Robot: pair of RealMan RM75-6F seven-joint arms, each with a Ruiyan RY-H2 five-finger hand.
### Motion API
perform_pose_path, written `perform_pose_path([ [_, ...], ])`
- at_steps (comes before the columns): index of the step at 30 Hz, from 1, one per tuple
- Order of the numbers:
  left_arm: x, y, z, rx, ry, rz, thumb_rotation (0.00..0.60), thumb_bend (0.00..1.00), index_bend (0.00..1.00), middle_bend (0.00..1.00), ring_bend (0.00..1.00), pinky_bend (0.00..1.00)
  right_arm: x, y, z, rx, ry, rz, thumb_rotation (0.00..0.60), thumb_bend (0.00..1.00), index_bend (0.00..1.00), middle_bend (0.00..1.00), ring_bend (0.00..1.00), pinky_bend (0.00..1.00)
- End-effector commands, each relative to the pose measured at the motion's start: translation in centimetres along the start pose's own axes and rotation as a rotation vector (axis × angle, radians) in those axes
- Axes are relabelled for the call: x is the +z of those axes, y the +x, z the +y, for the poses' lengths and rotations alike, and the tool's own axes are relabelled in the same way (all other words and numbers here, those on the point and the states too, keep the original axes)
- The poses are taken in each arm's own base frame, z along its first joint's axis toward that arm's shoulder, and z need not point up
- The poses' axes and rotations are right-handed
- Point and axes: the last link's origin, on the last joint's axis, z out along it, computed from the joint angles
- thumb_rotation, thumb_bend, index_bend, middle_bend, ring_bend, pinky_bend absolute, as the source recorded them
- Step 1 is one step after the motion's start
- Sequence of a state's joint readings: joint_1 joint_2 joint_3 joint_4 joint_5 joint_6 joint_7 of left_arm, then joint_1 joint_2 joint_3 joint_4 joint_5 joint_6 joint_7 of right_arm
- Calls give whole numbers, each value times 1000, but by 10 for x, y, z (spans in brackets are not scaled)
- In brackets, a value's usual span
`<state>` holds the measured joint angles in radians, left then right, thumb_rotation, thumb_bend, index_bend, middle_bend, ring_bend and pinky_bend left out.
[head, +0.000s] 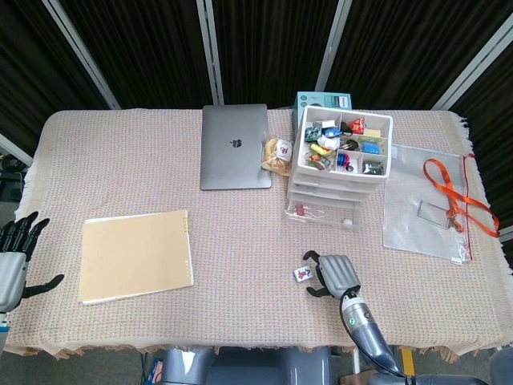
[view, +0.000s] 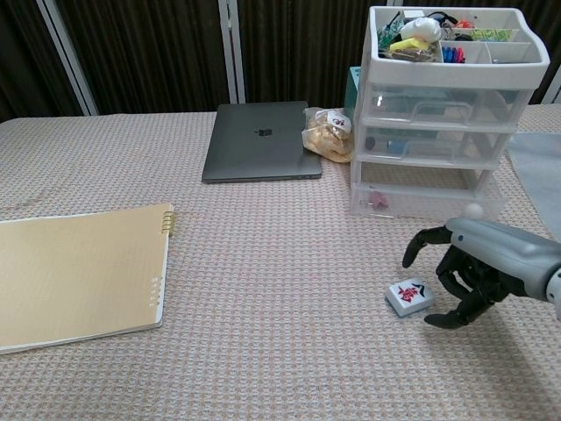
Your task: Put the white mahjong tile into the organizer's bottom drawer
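The white mahjong tile [head: 302, 274] [view: 408, 296] lies face up on the tablecloth, in front of the organizer. My right hand [head: 335, 274] [view: 465, 270] hovers just right of the tile with fingers spread and curved around it, not holding it. The clear organizer [head: 342, 160] [view: 438, 132] stands at the back right; its bottom drawer [head: 325, 213] [view: 425, 201] is pulled out toward me and holds a small white ball and a red item. My left hand [head: 14, 257] rests open at the table's left edge, seen only in the head view.
A tan spiral notebook [head: 136, 255] [view: 74, 273] lies at the left front. A closed laptop [head: 234, 145] [view: 262, 151] and a snack bag [head: 278, 155] [view: 326, 133] sit at the back. A clear pouch [head: 423, 200] with an orange lanyard [head: 454, 197] lies right of the organizer.
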<state>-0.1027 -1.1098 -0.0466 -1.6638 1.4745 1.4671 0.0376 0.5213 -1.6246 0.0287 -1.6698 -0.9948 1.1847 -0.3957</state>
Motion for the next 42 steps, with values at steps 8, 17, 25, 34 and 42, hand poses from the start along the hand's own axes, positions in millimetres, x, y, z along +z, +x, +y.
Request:
perform_pose_path([
  [8, 0, 0, 0, -1, 3, -2, 600, 163, 91, 0, 0, 0, 4, -8, -1, 1, -14, -5, 600, 192, 401, 811, 836, 736],
  [17, 0, 0, 0, -4, 4, -2, 600, 163, 92, 0, 0, 0, 5, -10, -6, 25, -15, 13, 600, 268, 601, 819, 840, 736],
  [25, 0, 0, 0, -5, 2, -3, 600, 163, 91, 0, 0, 0, 5, 9, -10, 57, -5, 85, 600, 267, 607, 819, 839, 735],
  [34, 0, 0, 0, -6, 0, -6, 600, 165, 91, 0, 0, 0, 30, 60, 1, 42, -61, 221, 600, 268, 607, 819, 838, 734],
  [42, 0, 0, 1, -16, -2, -8, 600, 163, 91, 0, 0, 0, 63, 93, 29, 61, -205, 330, 600, 267, 606, 819, 840, 723],
])
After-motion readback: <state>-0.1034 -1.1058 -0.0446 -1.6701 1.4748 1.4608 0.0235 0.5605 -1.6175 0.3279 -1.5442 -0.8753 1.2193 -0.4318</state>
